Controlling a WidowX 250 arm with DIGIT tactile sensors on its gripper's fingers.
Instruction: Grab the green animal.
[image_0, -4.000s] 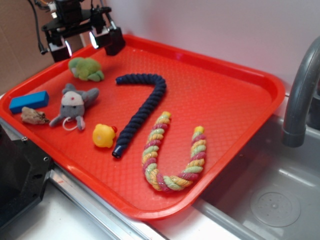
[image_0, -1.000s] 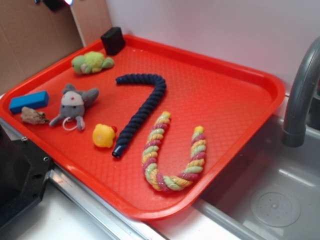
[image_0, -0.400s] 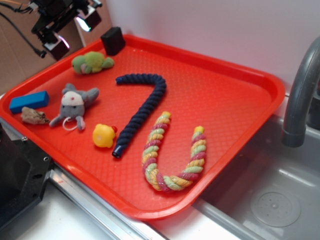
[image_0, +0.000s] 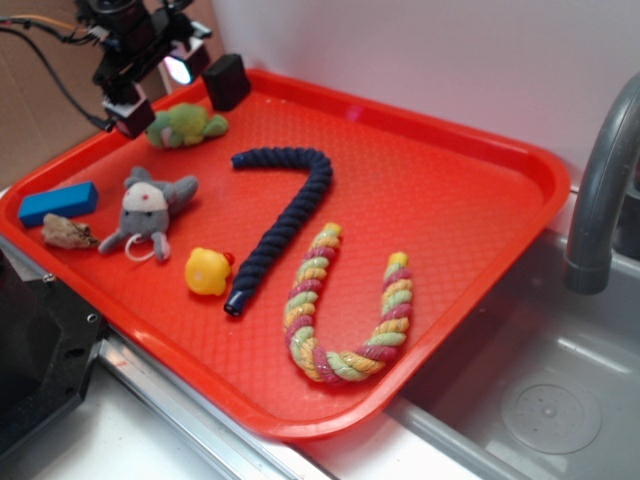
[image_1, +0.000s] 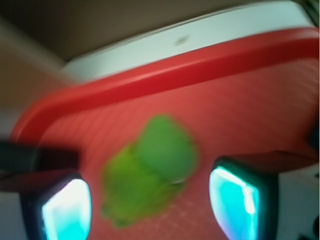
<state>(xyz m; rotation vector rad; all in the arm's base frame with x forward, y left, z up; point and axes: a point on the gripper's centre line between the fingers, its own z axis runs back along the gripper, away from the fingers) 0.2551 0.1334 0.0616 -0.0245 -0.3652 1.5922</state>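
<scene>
Locate the green animal (image_0: 187, 125) at the far left corner of the red tray (image_0: 480, 150). It lies on its side on the tray floor, just beside the black block (image_0: 226, 81) and well apart from the grey plush mouse (image_0: 150, 208) and the yellow rubber duck (image_0: 208, 271).

Note the change over the last moments. One second ago the claw (image_0: 158, 86) is almost out of the exterior view, above the corner. It then re-enters from the upper left and now hangs lower, directly over the left part of the toy. The toy itself holds the same spot it had one second ago. Treat this as a fresh descent toward the grasp; nothing is gripped yet.

Check the wrist view. The green animal (image_1: 150, 167) sits between the two lit fingers (image_1: 66, 210), which stand spread, one on each side of it. The picture is blurred, which suggests the arm is in motion. The toy appears slightly nearer the left-hand finger than the right-hand one, and the tray rim runs close behind it.

You cannot tell from either view whether the fingertips touch the tray floor. Expect that the claw needs to come lower before it presses together, and watch the rim and the black block for clearance.
</scene>
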